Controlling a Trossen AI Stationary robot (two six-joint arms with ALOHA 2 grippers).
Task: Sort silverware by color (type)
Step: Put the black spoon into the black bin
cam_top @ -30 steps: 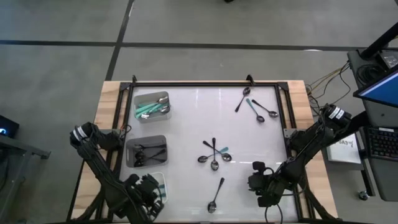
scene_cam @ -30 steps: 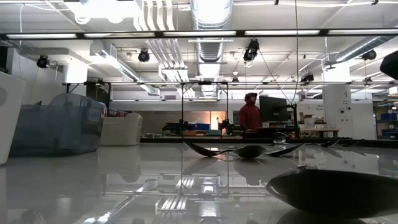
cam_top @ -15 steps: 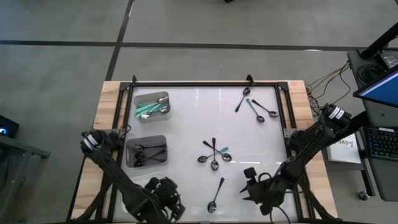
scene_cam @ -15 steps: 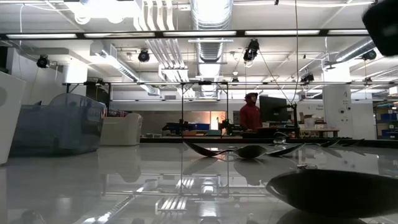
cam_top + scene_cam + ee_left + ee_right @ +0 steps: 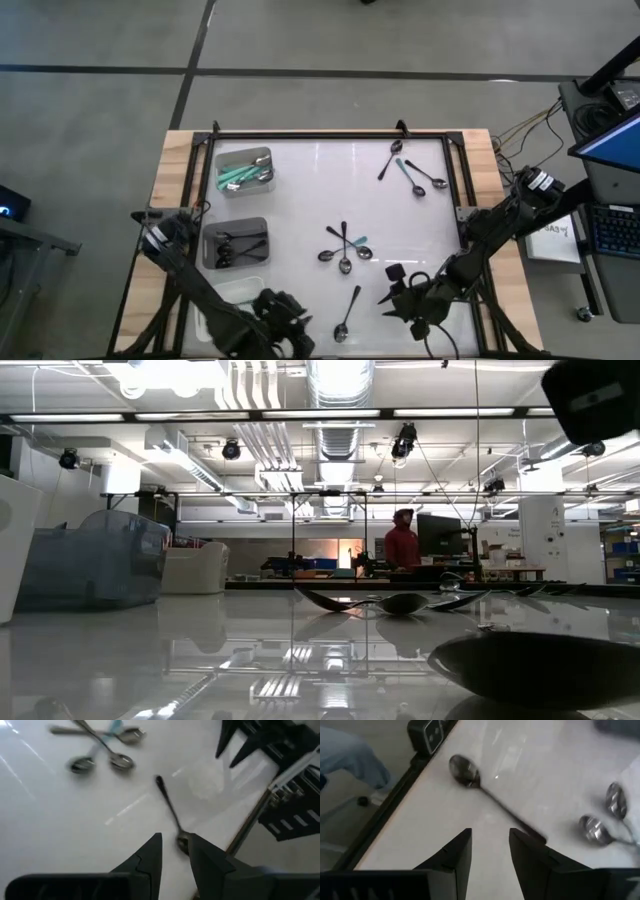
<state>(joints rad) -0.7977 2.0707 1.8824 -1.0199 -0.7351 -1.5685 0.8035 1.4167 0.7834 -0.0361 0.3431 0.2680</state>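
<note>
a lone black-handled spoon (image 5: 347,313) with a shiny bowl lies near the white table's (image 5: 300,200) front edge, between the left gripper (image 5: 290,325) and right gripper (image 5: 392,298). both pincers stand apart, empty. grey concrete floor surrounds the table.

- Grey concrete floor (image 5: 100,40) around the table, crossed by dark seam lines (image 5: 300,71).
- Light wooden table edge (image 5: 165,165) under a glossy white tabletop (image 5: 310,200).
- Black keyboard (image 5: 612,228) beside the table, blue screen corner (image 5: 610,140) next to it.
- Long ceiling strip lights (image 5: 330,412), silver ducts (image 5: 338,380).
- Translucent grey plastic bin (image 5: 90,560).
- Person in red hoodie (image 5: 402,545) far back at the desks.
</note>
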